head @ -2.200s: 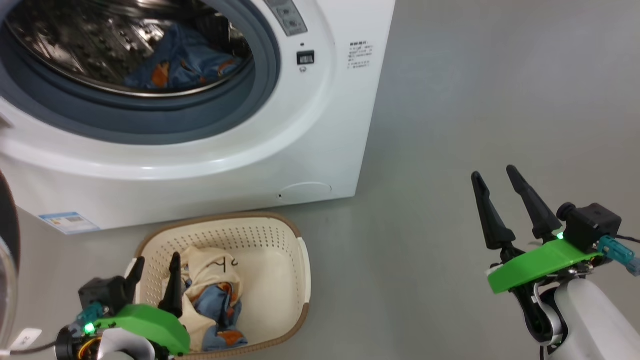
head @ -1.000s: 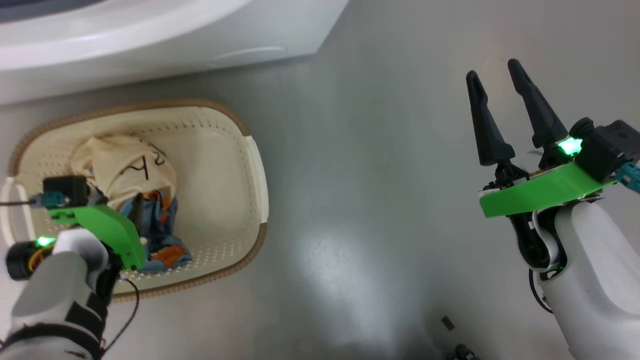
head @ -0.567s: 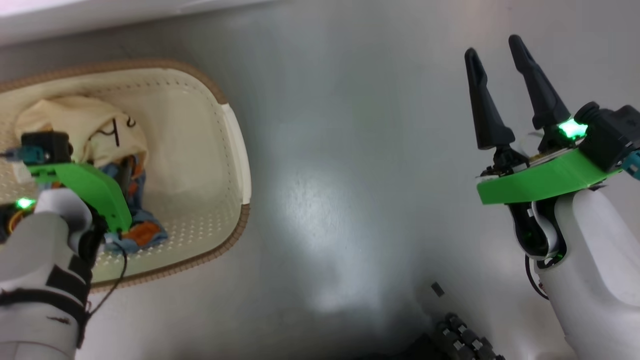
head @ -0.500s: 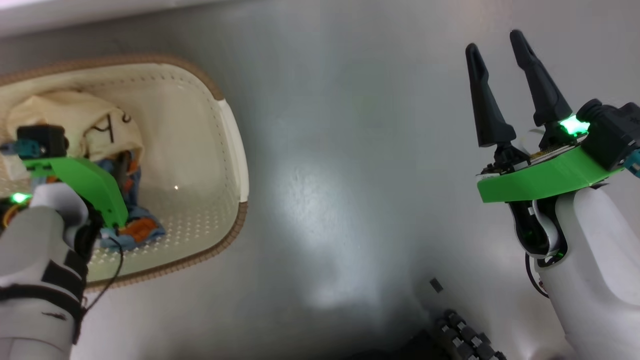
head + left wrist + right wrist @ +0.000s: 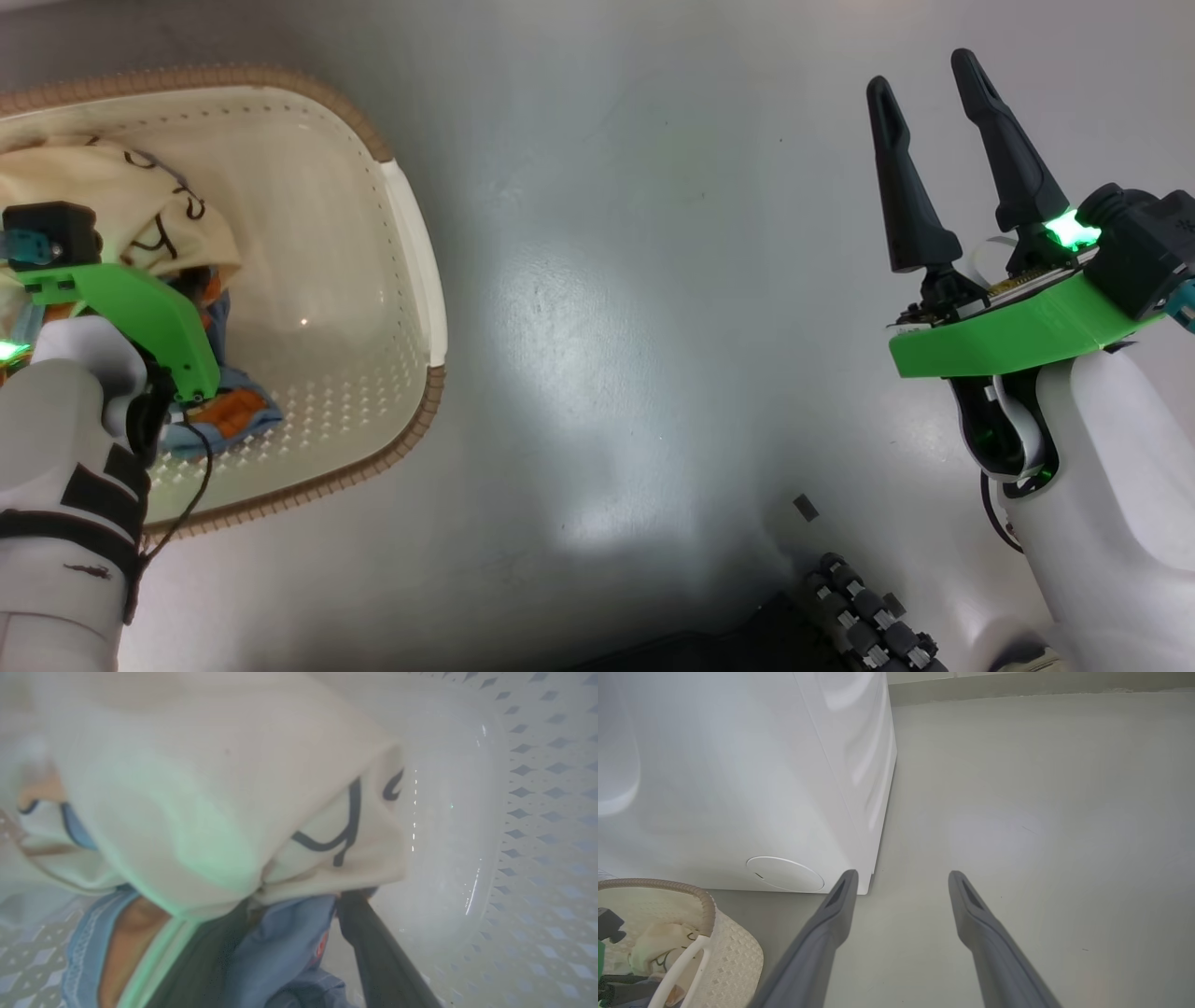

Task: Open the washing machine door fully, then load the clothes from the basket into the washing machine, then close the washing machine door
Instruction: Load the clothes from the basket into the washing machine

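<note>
Left claw (image 5: 295,907) points down into the basket (image 5: 373,308); from the head camera we see it as a green mount over the clothes (image 5: 112,201). Smooth grey floor (image 5: 653,280) runs under everything, with a pale glare patch in the middle. The basket stands on it at the left, and the right wrist view puts it just in front of the white machine (image 5: 738,788), near the round cap (image 5: 785,874).

In the left wrist view the 2 dark fingers (image 5: 373,947) stand wide apart, pushed in under the cream cloth with blue fabric between them. They touch the clothes, but we cannot tell whether they have any hold.

Right claw (image 5: 920,73) hangs over bare floor well to the right, its 2 fingers spread wide and holding nothing.

Against 2.2 s ago, the head camera has tipped down, so the basket lies at the picture's left edge. Then the left claw hovered at the basket's near rim with its fingers up; now it is buried in the clothes. The cream cloth shows more black marks than 0.5 s ago. The right claw looks unchanged.
</note>
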